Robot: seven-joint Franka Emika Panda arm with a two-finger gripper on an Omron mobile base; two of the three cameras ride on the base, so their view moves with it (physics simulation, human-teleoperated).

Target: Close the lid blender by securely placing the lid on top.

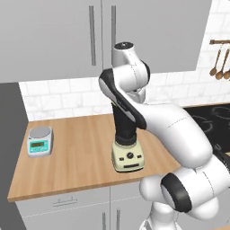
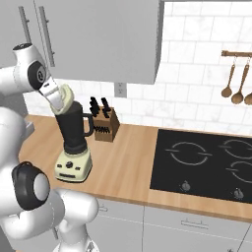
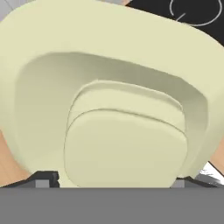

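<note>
**Lid held tilted at blender jar mouth**

Right base view: the gripper (image 2: 55, 96) sits in the upper left of the frame, clamped on the lid (image 2: 61, 98). The lid is pale cream-yellow, tilted, and right at the top of the blender (image 2: 74, 142) jar. Whether it touches the rim cannot be told. The blender stands on the wooden counter (image 2: 125, 162), left of centre: dark jar with side handle, cream square base with a round knob facing front.

Hand view: the lid (image 3: 113, 100) takes up almost the whole frame, raised centre facing the camera. The fingertips are mostly hidden behind it, with small dark bits at the bottom left and right edges.

Left base view: the arm covers most of the blender (image 1: 127, 155); the cream base and lower jar show at frame centre. The lid is hidden behind the arm.

Other items: a knife block (image 2: 105, 125) just right of the blender, near the wall; a black cooktop (image 2: 206, 162) on the right half of the counter; wooden spoons (image 2: 235, 78) hanging at upper right; a grey-and-teal scale (image 1: 40, 140) at the left of the counter (image 1: 76, 166), well apart from the blender.
</note>
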